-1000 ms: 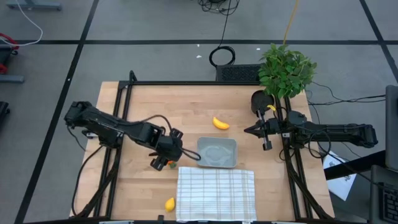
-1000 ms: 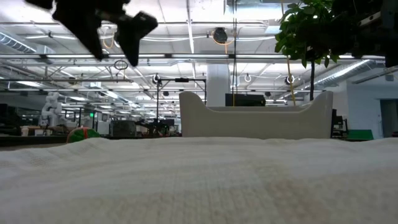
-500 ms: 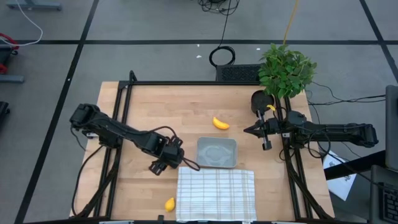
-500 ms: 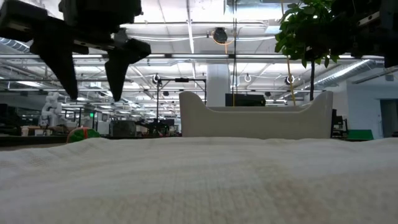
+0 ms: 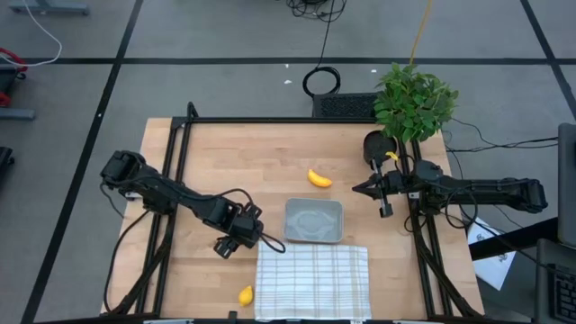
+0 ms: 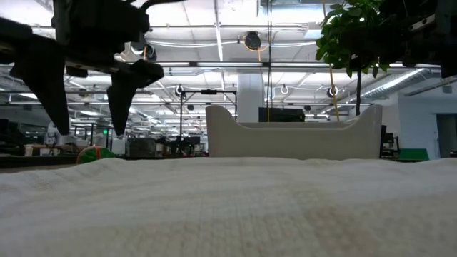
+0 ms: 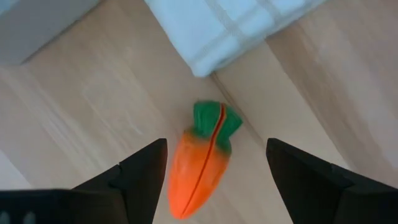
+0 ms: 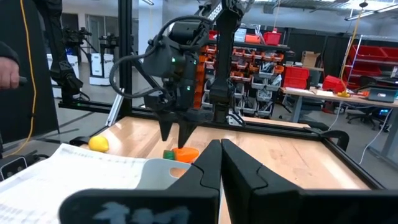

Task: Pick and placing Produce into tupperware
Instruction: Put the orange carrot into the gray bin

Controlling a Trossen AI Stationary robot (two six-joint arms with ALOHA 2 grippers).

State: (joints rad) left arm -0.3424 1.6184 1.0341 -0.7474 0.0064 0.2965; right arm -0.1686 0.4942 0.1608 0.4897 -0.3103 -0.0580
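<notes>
— What's on the left side of the bench (image 5: 270, 157)?

— Pale wood planks in a black frame. The left end effector (image 5: 236, 238) hangs low over them with its jaws spread wide and nothing between them. The carrot (image 7: 202, 160) lies on the wood right under that gap, its green top toward the corner of the white checked cloth (image 5: 312, 280).

— And the other produce?

— A small lemon (image 5: 246, 294) sits near the front edge, just beside the cloth's left side. The banana (image 5: 319, 178) lies farther back, near the middle, apart from everything.

— The tupperware?

— The tupperware (image 5: 314, 220) is in the middle, its front edge touching the cloth. I see no produce in it.

— Right side?

— The right end effector (image 5: 370, 189) waits over the bench's right edge, fingers pressed together, holding nothing. A potted plant (image 5: 412, 101) stands at the back right corner.

— The room?

— Grey floor with dark lines, cables trailing; beyond, ceiling lights and red bins on shelving (image 8: 292, 78).
</notes>
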